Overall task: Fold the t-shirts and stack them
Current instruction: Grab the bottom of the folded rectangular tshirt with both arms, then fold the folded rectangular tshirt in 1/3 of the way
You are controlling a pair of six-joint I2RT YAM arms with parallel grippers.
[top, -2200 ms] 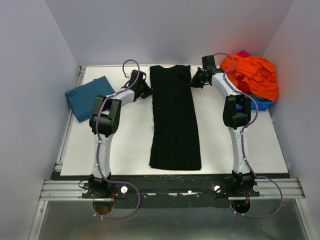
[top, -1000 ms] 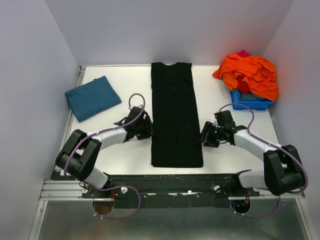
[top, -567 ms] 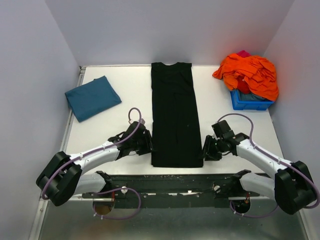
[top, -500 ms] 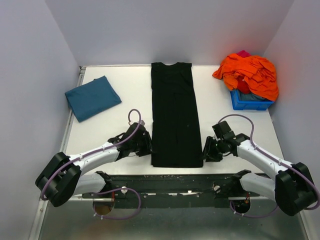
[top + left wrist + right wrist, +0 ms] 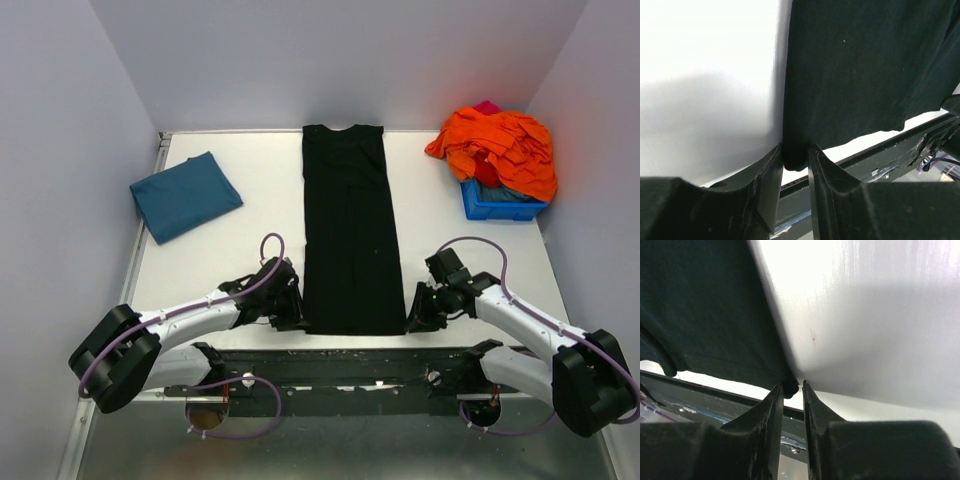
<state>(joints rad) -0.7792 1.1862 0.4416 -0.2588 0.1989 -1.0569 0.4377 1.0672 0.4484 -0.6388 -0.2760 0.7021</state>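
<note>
T-shirts, two of them, lie on a white desk (image 5: 250, 270). One is a long black cloth t-shirt (image 5: 352, 240), folded into a narrow strip. It lies flat down the middle of the desk, from the far edge to the near edge. The other is a plain teal-blue cloth t-shirt (image 5: 185, 195), folded into a rectangle near the far left corner, well apart from the black one. The left end effector (image 5: 296, 318) sits low at the strip's near left corner. The left wrist view shows its two fingers (image 5: 771, 185) closing on that corner of cloth. The right end effector (image 5: 412, 320) is at the strip's near right corner, its fingers (image 5: 774, 425) likewise closing on the hem corner. In the far right corner, a crumpled heap of orange cloth (image 5: 500, 145) sits on a small blue plastic bin (image 5: 495, 208).
</note>
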